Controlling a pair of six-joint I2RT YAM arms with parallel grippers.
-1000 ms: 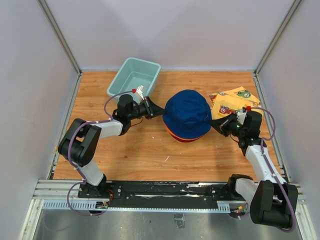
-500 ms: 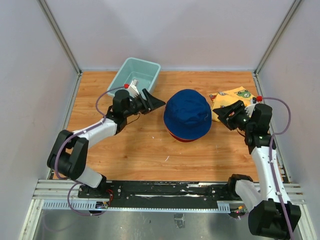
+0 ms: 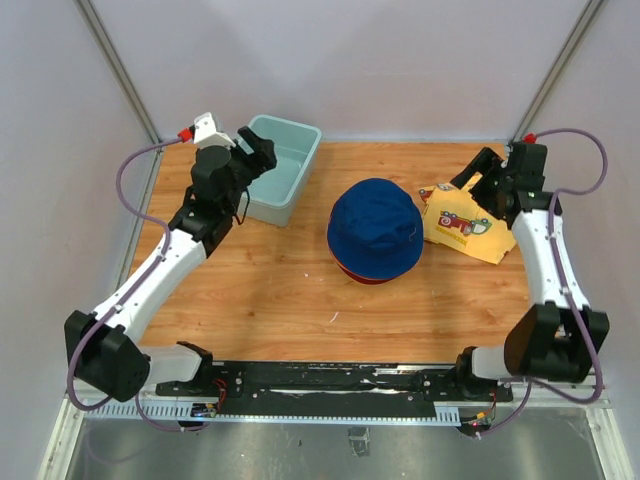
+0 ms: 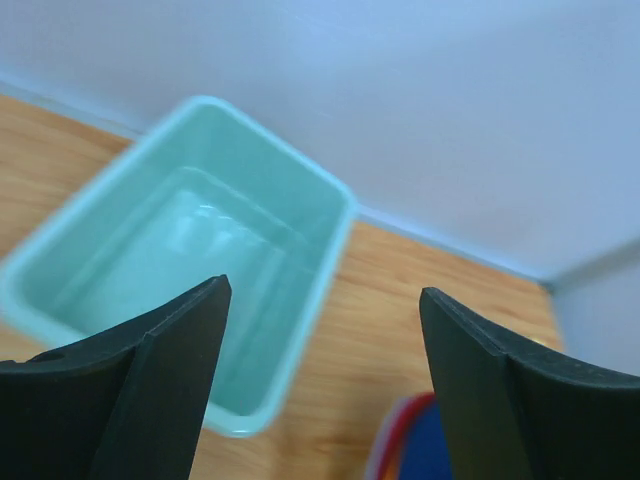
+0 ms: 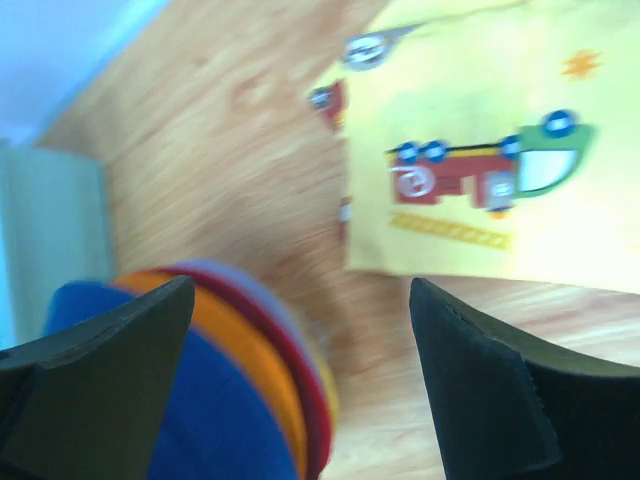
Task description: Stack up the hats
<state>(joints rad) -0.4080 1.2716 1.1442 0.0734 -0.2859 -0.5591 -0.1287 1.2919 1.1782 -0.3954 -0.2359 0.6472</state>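
Beside the hats, car-printed yellow cloth

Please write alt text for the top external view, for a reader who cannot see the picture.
A stack of bucket hats, navy on top, sits in the middle of a wooden table. The left tool hangs open by a teal tub at back left; the right tool hangs open by a yellow car-print cloth at right. Neither holds anything.

Left gripper: black fingers spread wide, gripping nothing. Beyond them a teal tub sits on the wooden table near its far edge, close to the pale wall. Hats, navy over a red rim, blurred, bottom of frame.
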